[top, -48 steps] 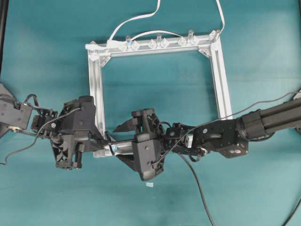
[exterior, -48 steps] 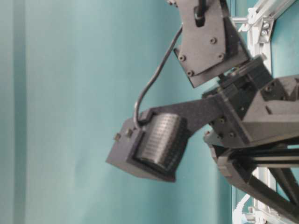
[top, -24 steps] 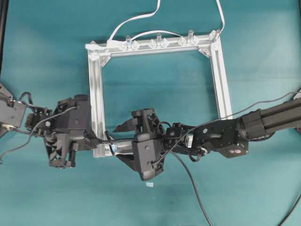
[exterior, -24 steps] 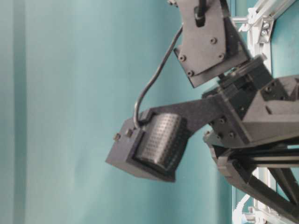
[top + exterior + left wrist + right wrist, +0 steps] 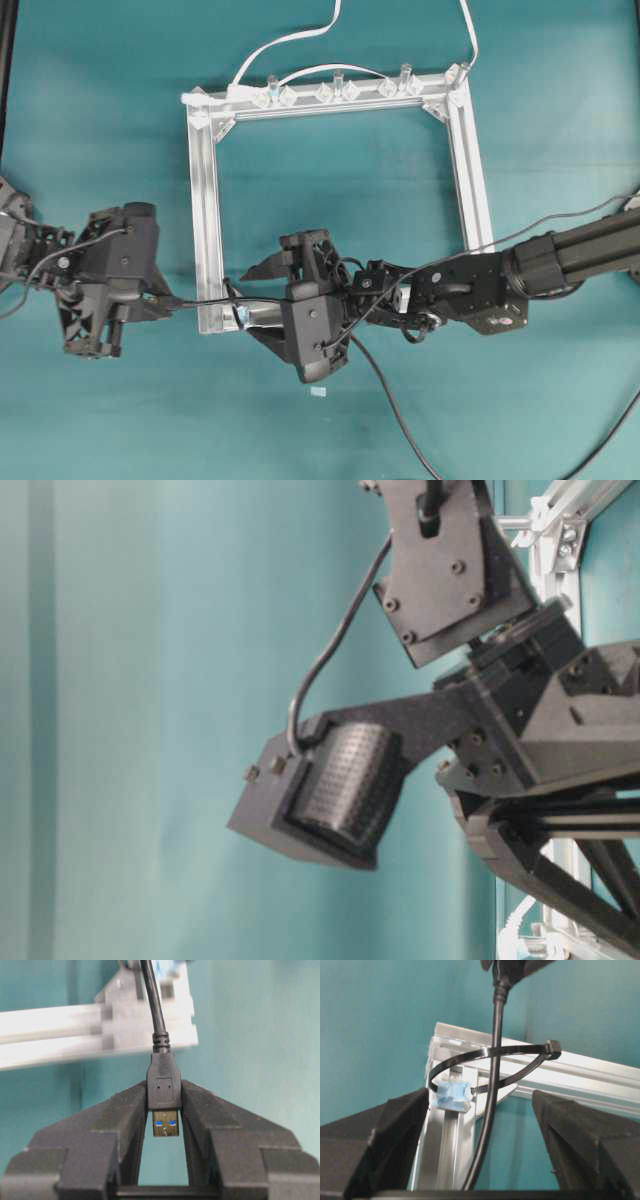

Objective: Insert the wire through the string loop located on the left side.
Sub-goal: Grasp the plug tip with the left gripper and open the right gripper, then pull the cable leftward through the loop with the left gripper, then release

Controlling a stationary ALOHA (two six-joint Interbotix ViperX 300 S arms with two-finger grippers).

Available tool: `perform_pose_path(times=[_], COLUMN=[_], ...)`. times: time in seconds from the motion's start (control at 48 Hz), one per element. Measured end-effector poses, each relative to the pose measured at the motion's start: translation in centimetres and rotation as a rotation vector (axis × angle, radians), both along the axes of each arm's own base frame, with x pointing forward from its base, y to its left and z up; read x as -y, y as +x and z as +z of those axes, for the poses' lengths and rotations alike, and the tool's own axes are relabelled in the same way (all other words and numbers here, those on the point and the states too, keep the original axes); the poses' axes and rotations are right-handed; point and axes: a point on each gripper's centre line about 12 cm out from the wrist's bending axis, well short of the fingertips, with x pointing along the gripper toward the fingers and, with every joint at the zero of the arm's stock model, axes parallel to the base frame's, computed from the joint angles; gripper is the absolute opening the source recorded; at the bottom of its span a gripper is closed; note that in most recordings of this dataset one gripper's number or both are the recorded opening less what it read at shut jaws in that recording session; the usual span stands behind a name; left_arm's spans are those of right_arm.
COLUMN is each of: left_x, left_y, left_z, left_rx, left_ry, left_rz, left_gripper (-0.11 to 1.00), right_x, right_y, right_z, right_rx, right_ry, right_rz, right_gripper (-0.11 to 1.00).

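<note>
**A:** so where's the wire (image 5: 163,1085) at? The left gripper (image 5: 164,1125) has its plug pinched between both fingers (image 5: 122,1120), metal tip pointing back toward the camera. From there the cable heads off toward the silver frame (image 5: 205,210).

**B:** yep, and from overhead the left gripper (image 5: 150,298) sits out near the left edge of the tabletop (image 5: 100,100), outside the frame. The wire (image 5: 205,300) stretches tight across the frame's bottom-left corner.

**A:** and the string loop (image 5: 490,1062)?

**B:** it sits on that same corner, with a pale-blue tape lump (image 5: 451,1095) at its base. In the right wrist view the wire (image 5: 492,1085) runs right through the loop.

**A:** right gripper?

**B:** spread wide, nothing gripped between the fingers (image 5: 395,1130). It sits just inside the frame's bottom-left corner, with the loop and the cable in the gap. The right gripper (image 5: 255,300) comes in from the right edge. The table-level view is mostly arm hardware, so no help there.

**A:** the white cable (image 5: 290,40) is clipped along the frame's far bar.
</note>
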Motion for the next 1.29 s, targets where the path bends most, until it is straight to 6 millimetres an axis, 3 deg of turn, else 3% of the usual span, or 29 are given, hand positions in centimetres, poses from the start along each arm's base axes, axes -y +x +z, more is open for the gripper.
perform_pose_path(times=[0.979,1.292], left_x=[-0.7,-0.2], left_y=[-4.3,-4.7], left_z=[0.2,0.2], left_rx=[0.002,0.001], left_ry=[-0.046,-0.046], left_rz=[0.032,0.003], left_gripper=[0.21,0.21], right_x=[0.0,0.0], right_y=[0.0,0.0], right_z=[-0.1,-0.1], right_rx=[-0.003,-0.003], right_ry=[0.001,0.0], right_rz=[0.0,0.001], right_gripper=[0.86,0.86])
